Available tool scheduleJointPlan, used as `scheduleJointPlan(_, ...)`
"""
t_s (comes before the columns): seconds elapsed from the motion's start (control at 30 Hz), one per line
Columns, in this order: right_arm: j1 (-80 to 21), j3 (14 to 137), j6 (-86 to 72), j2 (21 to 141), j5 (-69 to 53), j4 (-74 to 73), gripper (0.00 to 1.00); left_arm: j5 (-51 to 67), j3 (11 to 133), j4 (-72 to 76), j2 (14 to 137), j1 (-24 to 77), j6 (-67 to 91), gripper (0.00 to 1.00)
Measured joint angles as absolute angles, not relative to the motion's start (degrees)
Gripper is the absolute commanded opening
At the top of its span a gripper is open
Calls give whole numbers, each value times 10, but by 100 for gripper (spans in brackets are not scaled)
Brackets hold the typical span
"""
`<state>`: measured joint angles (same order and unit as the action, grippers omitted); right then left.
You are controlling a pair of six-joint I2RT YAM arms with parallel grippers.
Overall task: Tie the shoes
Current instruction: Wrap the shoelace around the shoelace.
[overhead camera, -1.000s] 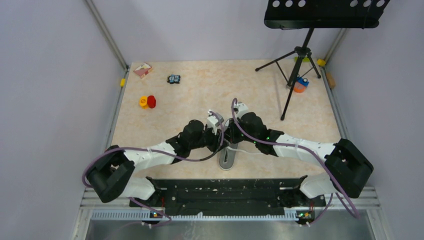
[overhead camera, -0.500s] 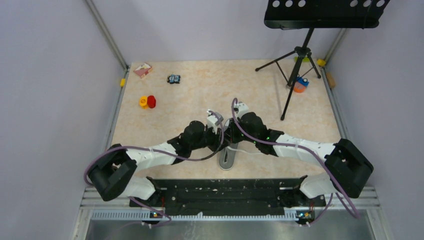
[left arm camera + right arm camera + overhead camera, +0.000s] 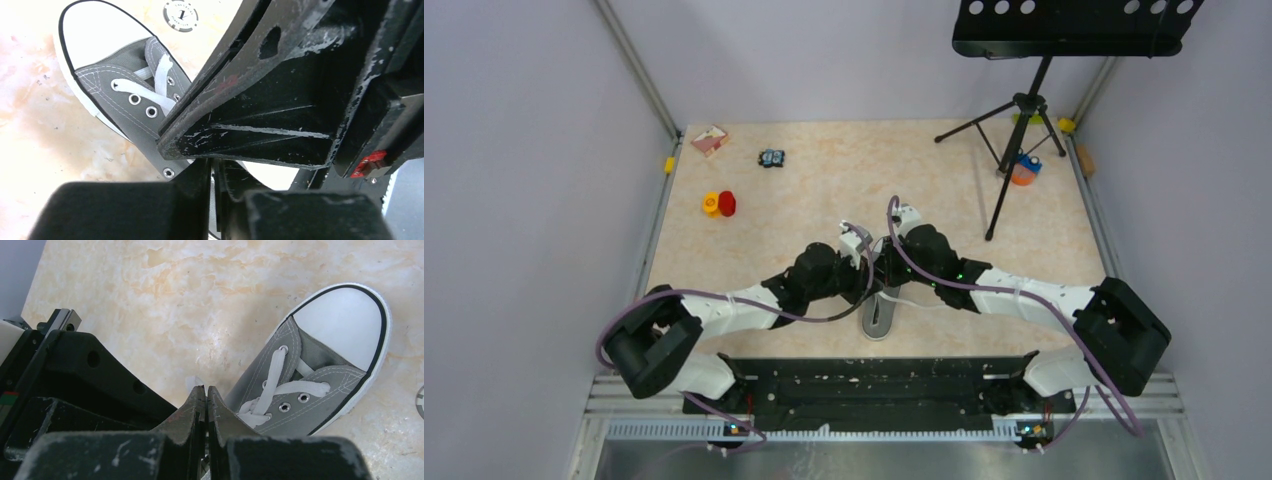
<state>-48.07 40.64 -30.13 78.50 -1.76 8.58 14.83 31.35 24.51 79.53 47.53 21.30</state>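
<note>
Over sneaker (image 3: 879,318) midfoot, left hand (image 3: 214,172) fingers just drawn close, thin slit left; pinching laces (image 3: 274,375) or not, cannot tell. Left arm nudged inward. Right hand (image 3: 206,390) pressed together, unmoved, close alongside. Likely lace grab starting. Sneaker: grey canvas, white toe cap, no bow in view, on counter (image 3: 824,190) near arm bases.

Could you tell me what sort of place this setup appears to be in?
Most likely a robotics lab test cell: a left arm and right arm bolted at the tabletop's near edge, plain wall panels on aluminium framing, and a tripod stand and small props beyond the sneaker.
</note>
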Motion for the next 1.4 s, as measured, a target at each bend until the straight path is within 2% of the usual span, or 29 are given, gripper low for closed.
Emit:
scheduleJointPlan(0.23, -481, 406, -301, 785, -17, 86, 1, 135, 310, 254, 795, 477, 224, 0)
scheduleJointPlan(0.33, -481, 406, -303, 785, -17, 86, 39, 131, 300, 270, 795, 477, 229, 0)
scheduleJointPlan(0.43, -480, 406, -309, 776, 0, 73, 73, 130, 286, 284, 795, 478, 235, 0)
scheduleJointPlan(0.5, -479, 406, -317, 757, 21, 50, 93, 131, 281, 290, 795, 478, 237, 0)
scheduleJointPlan(0.53, -479, 406, -321, 741, 34, 36, 96, 132, 279, 294, 795, 478, 238, 0)
scheduleJointPlan(0.6, -478, 406, -324, 710, 62, 9, 93, 135, 279, 301, 795, 478, 238, 0)
scheduleJointPlan(0.63, -476, 406, -338, 670, 93, -22, 87, 136, 279, 303, 795, 478, 238, 0)
scheduleJointPlan(0.7, -459, 405, -372, 609, 125, -70, 65, 139, 279, 306, 795, 478, 238, 0)
scheduleJointPlan(0.77, -429, 398, -416, 558, 149, -111, 52, 142, 279, 309, 795, 478, 237, 0)
scheduleJointPlan(0.8, -416, 389, -440, 533, 161, -135, 50, 142, 279, 311, 795, 478, 237, 0)
scheduleJointPlan(0.83, -408, 378, -460, 512, 172, -158, 51, 142, 279, 312, 795, 478, 236, 0)
scheduleJointPlan(0.87, -403, 364, -489, 489, 182, -190, 57, 143, 278, 314, 795, 478, 235, 0)
scheduleJointPlan(0.93, -403, 346, -529, 468, 190, -239, 77, 147, 278, 318, 795, 478, 234, 0)
scheduleJointPlan(0.97, -403, 339, -547, 463, 190, -268, 83, 149, 278, 321, 795, 478, 231, 0)
scheduleJointPlan(1.03, -403, 333, -576, 470, 188, -311, 89, 157, 278, 326, 795, 478, 225, 0)
scheduleJointPlan(1.07, -403, 333, -587, 479, 184, -326, 89, 160, 278, 330, 795, 478, 222, 0)
scheduleJointPlan(1.17, -403, 333, -616, 520, 170, -350, 68, 173, 278, 334, 800, 478, 207, 0)
scheduleJointPlan(1.23, -403, 331, -636, 544, 160, -356, 59, 184, 278, 334, 804, 478, 193, 0)
scheduleJointPlan(1.3, -403, 322, -658, 561, 156, -352, 57, 196, 278, 333, 806, 478, 177, 0)
scheduleJointPlan(1.4, -402, 317, -686, 590, 157, -350, 61, 206, 278, 333, 806, 478, 154, 0)
